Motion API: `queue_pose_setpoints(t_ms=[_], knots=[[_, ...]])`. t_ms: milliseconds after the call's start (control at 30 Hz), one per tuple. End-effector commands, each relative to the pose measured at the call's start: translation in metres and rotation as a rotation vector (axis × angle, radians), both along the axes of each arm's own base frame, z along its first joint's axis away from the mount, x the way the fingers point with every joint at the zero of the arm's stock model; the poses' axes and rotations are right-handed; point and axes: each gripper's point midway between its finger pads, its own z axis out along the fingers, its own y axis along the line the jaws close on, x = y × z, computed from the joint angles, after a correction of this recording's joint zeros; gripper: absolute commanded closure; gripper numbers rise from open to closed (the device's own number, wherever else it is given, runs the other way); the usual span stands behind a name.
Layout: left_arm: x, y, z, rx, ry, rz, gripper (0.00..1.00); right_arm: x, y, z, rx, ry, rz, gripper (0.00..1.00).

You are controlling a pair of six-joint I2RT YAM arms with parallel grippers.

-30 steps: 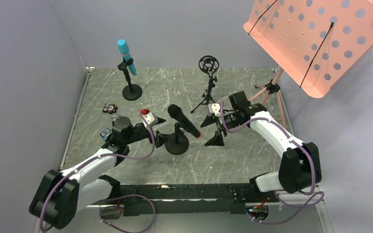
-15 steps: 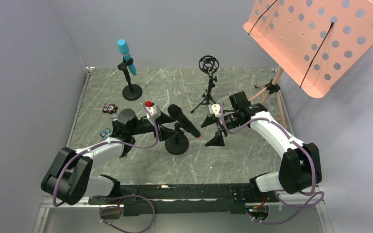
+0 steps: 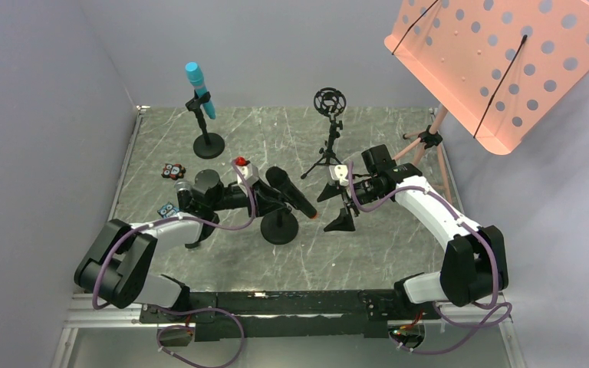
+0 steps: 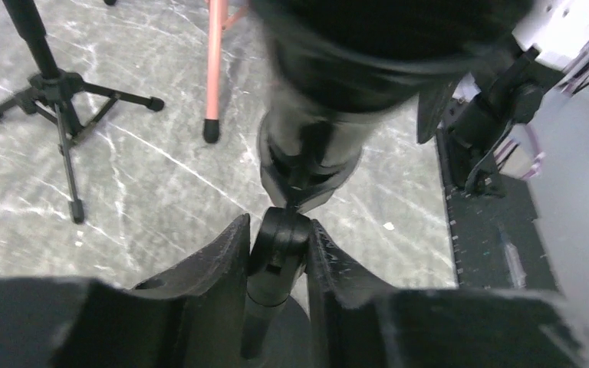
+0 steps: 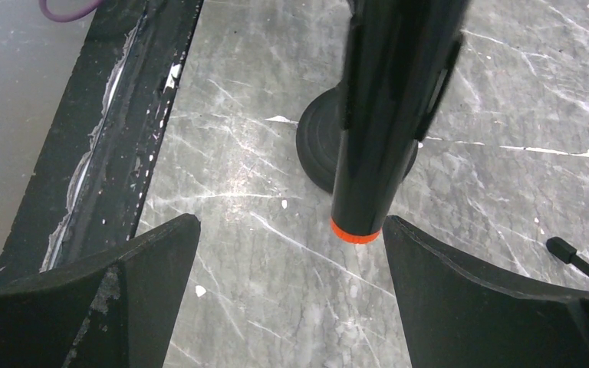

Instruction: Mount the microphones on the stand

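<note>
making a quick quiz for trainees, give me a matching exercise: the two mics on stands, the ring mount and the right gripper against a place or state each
1 turquoise microphone
2 orange-capped microphone
3 ring mount
4 right gripper

a empty
b open, fingers either side of a mic's tail end
c clipped in the far-left stand
d clipped in the middle stand

Pairs: 1-c, 2-d, 3-a, 4-b

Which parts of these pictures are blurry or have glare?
Left wrist: the mic, close to the lens, is smeared out of focus, while the stand joint between the left fingers and the tripod look clearer. Right wrist: sharp except for the blurred upper part of the mic and its clip, with pale reflection streaks down the mic's glossy body. Top external: even light, soft shadows, no blur.
</note>
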Motion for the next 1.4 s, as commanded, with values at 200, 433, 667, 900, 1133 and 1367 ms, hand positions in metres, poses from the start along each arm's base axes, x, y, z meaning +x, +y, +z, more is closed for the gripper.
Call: queue_pose_setpoints(t_ms=[200,433,667,900,1133,1367], knots=[[0.0,-0.01,0.024,-0.04,-0.059,-0.039,1.0,0.006,0.003,0.023,0.035,-0.102,0.015,0.04],[0.029,-0.003,0.052,-0.054,-0.146,0.135,1.0,0.013,-0.001,0.018,0.014,-0.107,-0.019,0.05],[0.052,0.002,0.083,-0.047,-0.225,0.237,1.0,0.015,-0.003,0.018,0.02,-0.1,-0.03,0.05],[0.073,0.006,0.094,-0.04,-0.24,0.294,1.0,0.016,-0.005,0.023,0.026,-0.124,-0.041,0.04],[0.102,0.017,0.103,-0.091,-0.221,0.367,1.0,0.015,-0.005,0.028,0.032,-0.137,-0.042,0.04],[0.146,0.027,0.114,-0.103,-0.226,0.461,1.0,0.017,-0.006,0.026,0.02,-0.137,-0.048,0.04]])
